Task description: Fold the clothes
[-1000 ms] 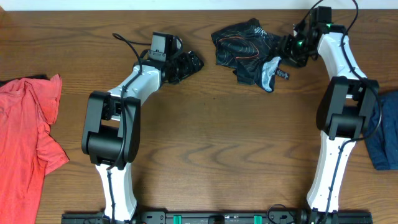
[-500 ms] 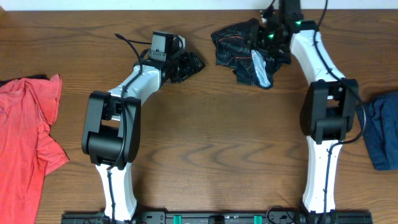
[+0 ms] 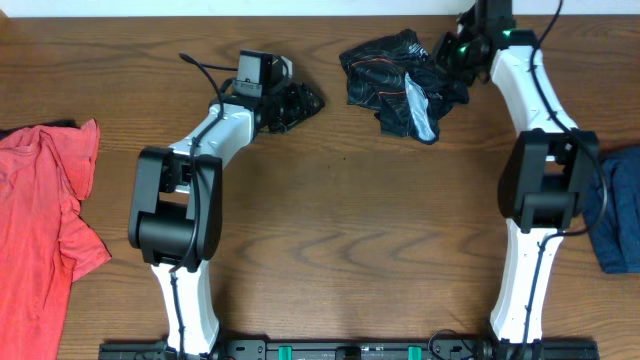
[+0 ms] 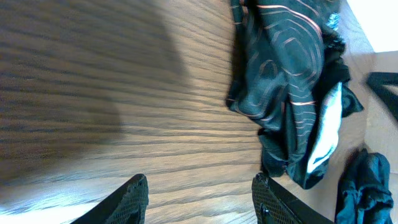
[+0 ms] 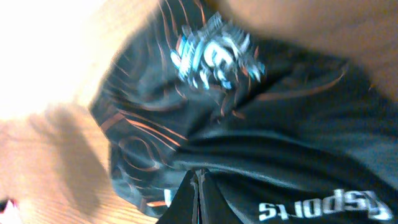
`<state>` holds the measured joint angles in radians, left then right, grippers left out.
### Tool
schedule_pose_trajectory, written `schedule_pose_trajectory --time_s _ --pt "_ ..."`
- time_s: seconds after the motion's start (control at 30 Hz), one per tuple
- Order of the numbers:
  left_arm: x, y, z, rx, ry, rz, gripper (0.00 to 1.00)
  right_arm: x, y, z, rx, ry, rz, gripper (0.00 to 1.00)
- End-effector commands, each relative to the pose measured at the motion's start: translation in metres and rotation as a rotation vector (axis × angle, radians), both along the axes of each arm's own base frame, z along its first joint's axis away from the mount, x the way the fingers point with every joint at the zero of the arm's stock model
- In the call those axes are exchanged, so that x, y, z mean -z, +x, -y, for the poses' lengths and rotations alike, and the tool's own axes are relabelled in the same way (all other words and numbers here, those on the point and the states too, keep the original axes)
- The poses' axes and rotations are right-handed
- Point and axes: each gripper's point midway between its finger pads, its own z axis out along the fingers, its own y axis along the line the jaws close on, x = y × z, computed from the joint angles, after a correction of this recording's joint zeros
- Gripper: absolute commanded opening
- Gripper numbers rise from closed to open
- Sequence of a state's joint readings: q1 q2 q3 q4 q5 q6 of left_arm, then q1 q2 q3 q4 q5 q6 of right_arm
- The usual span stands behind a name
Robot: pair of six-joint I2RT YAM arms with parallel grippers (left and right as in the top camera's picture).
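Looking down on the wooden table, we see the black jersey lying in a crumpled heap at the far side, a little right of centre. Its thin orange contour lines show across the bunched folds, and a strip of pale inner collar is turned outward at the near right of the heap.

The right gripper sits at the jersey's far right edge. From the right wrist we see its fingers brought tight together, their tips against the dark cloth; whether a fold is pinched between them we cannot tell. Beside them white lettering reads upside down, and a blurred white and blue print lies farther off.

The left gripper hovers left of the heap, apart from it. In its wrist view the two fingers stand well apart over bare wood with nothing between them, and the jersey lies beyond, to the right.

A red garment is spread at the left edge of the table, and a blue garment lies at the right edge, both well apart from the jersey.
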<state>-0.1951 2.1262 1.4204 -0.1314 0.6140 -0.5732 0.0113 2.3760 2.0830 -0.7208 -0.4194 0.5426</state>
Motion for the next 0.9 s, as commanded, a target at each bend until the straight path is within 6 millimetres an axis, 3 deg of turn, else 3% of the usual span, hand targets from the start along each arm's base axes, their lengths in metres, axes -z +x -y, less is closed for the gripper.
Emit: schedule_pose_trajectory --time_s 0.0,0.2,0.4,0.5,0.63,0.87 --pt "-0.011 0.008 -0.025 -0.039 0.024 0.025 0.56 -0.061 0.008 -0.003 0.042 0.025 0.116 0.01" --pt "-0.001 0.0 -0.054 -0.078 0.021 -0.055 0.56 -0.105 0.015 -0.04 -0.012 0.157 0.196 0.01" --pt "-0.008 -0.002 -0.052 -0.042 -0.031 -0.05 0.56 -0.107 0.013 -0.074 -0.048 0.188 0.203 0.01" --pt "-0.011 -0.006 -0.045 0.003 -0.056 -0.041 0.56 -0.088 0.007 -0.093 -0.076 0.159 0.164 0.01" --pt "-0.017 -0.01 -0.037 0.04 -0.109 -0.044 0.56 -0.045 -0.002 -0.116 -0.105 0.131 0.073 0.01" --pt "-0.031 -0.02 -0.022 0.111 -0.215 -0.054 0.55 0.033 -0.007 -0.131 -0.125 0.117 -0.049 0.01"
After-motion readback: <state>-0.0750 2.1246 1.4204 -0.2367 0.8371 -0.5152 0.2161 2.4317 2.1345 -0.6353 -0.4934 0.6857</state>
